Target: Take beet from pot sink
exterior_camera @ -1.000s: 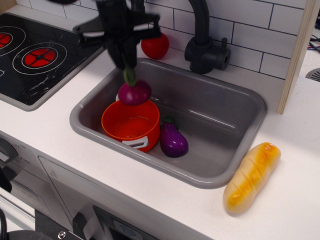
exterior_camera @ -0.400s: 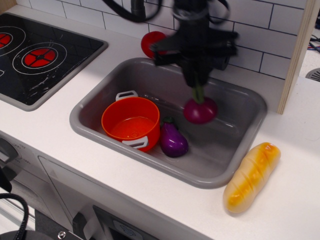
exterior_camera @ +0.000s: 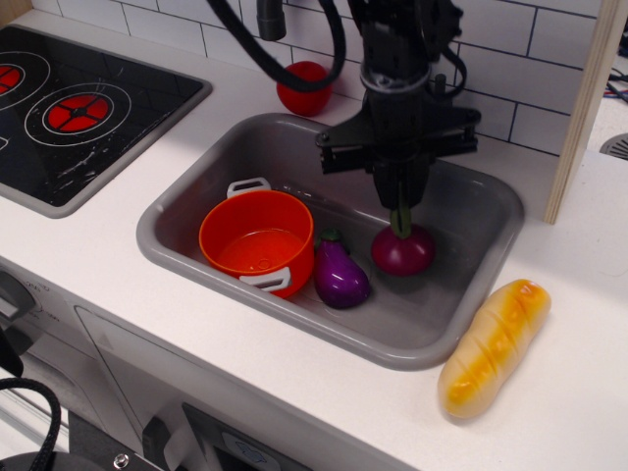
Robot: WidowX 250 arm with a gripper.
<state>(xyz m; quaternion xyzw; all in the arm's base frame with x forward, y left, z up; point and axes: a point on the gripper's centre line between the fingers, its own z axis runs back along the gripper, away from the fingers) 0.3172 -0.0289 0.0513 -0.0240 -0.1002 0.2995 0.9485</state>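
Observation.image shows the hand (exterior_camera: pixel 400 208) clamped on the green stalk of the beet (exterior_camera: pixel 402 250), low in the right half of the sink (exterior_camera: pixel 294 140); a second ago the beet hung just above the pot (exterior_camera: pixel 257 239), and a moment after that it was crossing mid-sink at a greater height; now it has come down to, or very near, the sink floor, though contact cannot be told for sure. The pot is empty, so the taking-out is done in effect; what seems left is to let go and lift away. The eggplant (exterior_camera: pixel 340 274) lies just beside the beet on its left, touching the pot; a release with any sideways drift could knock the beet into it. The tap (exterior_camera: pixel 402 78) stands close behind the arm; a straight rise looks clear enough. The red ball (exterior_camera: pixel 303 87) and the bread (exterior_camera: pixel 493 342) sit on the desk (exterior_camera: pixel 579 392), well out of the way.
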